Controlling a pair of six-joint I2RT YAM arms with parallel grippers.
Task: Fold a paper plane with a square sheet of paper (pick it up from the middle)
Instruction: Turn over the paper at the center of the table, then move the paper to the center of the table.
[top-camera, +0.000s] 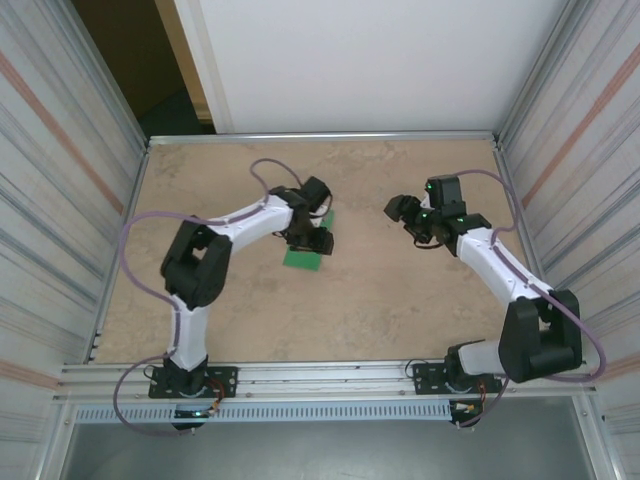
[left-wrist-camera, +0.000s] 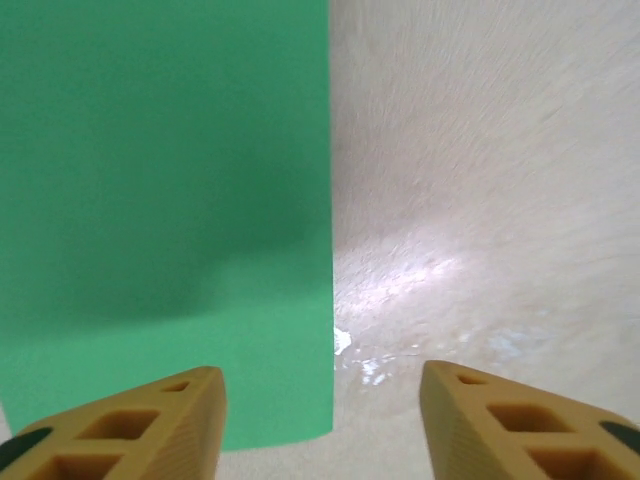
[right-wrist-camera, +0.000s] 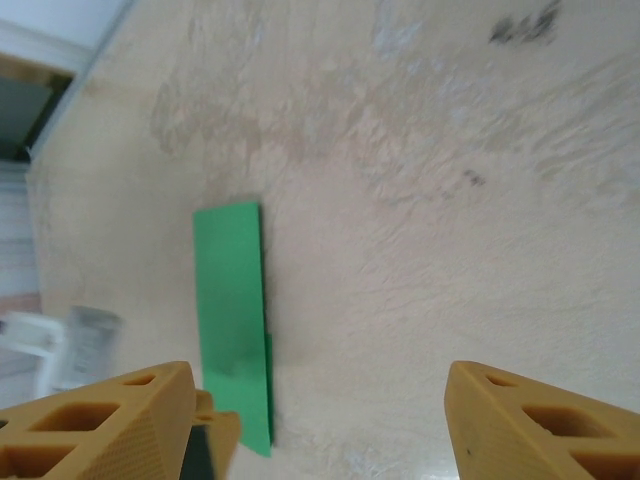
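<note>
Green sheet of paper (top-camera: 298, 259) is lying folded on the worktop (top-camera: 380, 300); left fingers (left-wrist-camera: 130, 425) and right fingers (right-wrist-camera: 530, 420) are standing apart, empty.

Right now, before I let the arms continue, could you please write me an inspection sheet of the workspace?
Surface: beige table, flat, with some glare and a few faint dark marks.
Job's things: green paper lies flat on the table, left of centre; a layered edge suggests it is folded; no dart shape.
Clutter: nothing seen.
Grippers: left gripper open, low over one edge of the paper, holding nothing; right gripper open, apart from the paper, empty.
Cables: purple cables loop along both arms, off the paper.
Surroundings: ribbed walls left and right, white panel behind, dark gap at the far left corner.
</note>
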